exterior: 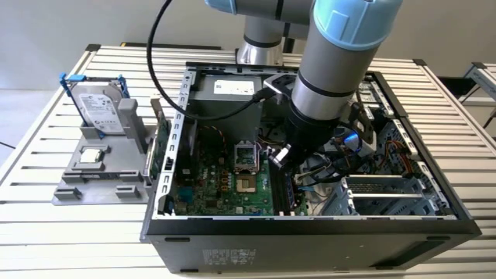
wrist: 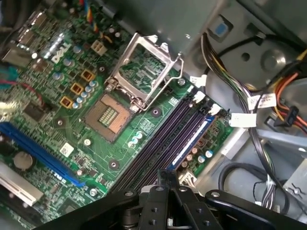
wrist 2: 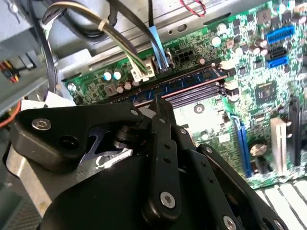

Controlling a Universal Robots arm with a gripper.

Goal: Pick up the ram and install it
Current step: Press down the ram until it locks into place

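The ram [wrist 2: 187, 85] sits in a slot [wrist: 163, 143] on the motherboard [exterior: 232, 186], so this looks like the seating step. The end effector [wrist 2: 160, 103], fingers pressed together, bears on the ram's edge. The arm [exterior: 333, 75] reaches steeply down into the case [exterior: 310, 224] on the desk [exterior: 46, 197].

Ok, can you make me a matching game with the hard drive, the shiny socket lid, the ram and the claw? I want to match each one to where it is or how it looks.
Things:
1. hard drive
2. socket lid
3. ram
4. claw

Places and states:
A. just above the memory slots
B. standing outside the case, on the grey holder
C. flipped up, open
D. in a slot on the green board

Pairs: 1-B, 2-C, 3-D, 4-A
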